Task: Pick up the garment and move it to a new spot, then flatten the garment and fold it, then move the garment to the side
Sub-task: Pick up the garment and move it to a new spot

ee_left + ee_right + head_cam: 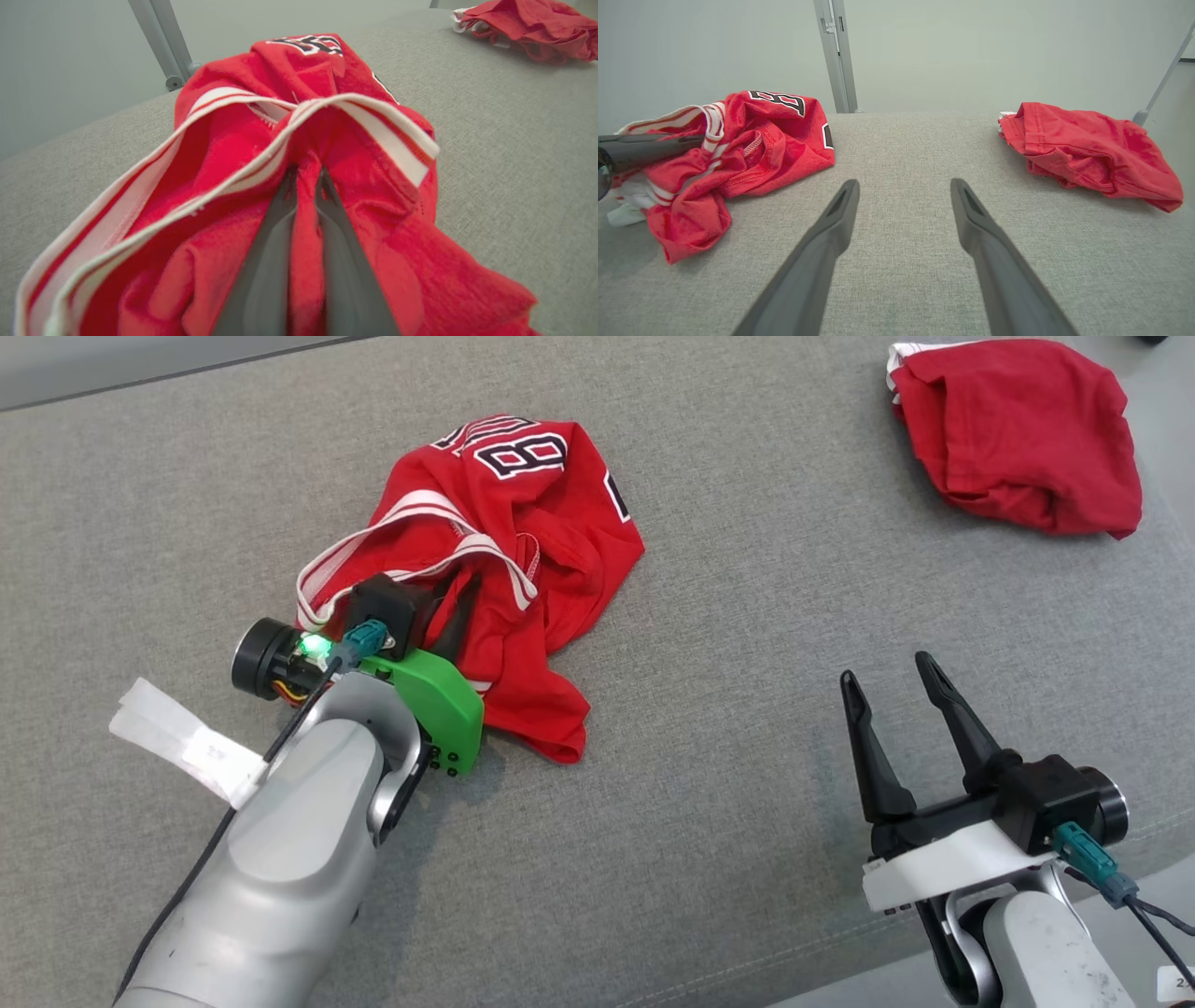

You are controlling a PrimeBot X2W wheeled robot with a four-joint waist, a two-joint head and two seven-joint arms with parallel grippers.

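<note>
You are working over a wide grey fabric surface (728, 728), and everything on it is lying loose. Nothing is sitting inside a bin or basket, so there is no container for you to be checking. The garment (541, 541), a red jersey with white trim and a black number, is lying crumpled in a heap left of centre on that surface, its folds bunching over each other. A second red garment (1018, 429) is sitting well apart at the far right, folded into a compact bundle.

Your left end effector (308, 172) is reaching into the near edge of the jersey. Its two fingers are pressing together on a ridge of red cloth just below the white-trimmed opening, so it is pinching the garment. Your right end effector (885, 667) is hovering over bare surface at the near right, fingers spread wide and gripping nothing. A small white label (177, 737) is hanging off the left forearm.

Judging by this, you are only starting. The grasp is looking made, but most of the jersey is resting on the surface, so the lift and move to a new spot, the flattening, the folding and the shift to the side are all waiting to be done
</note>
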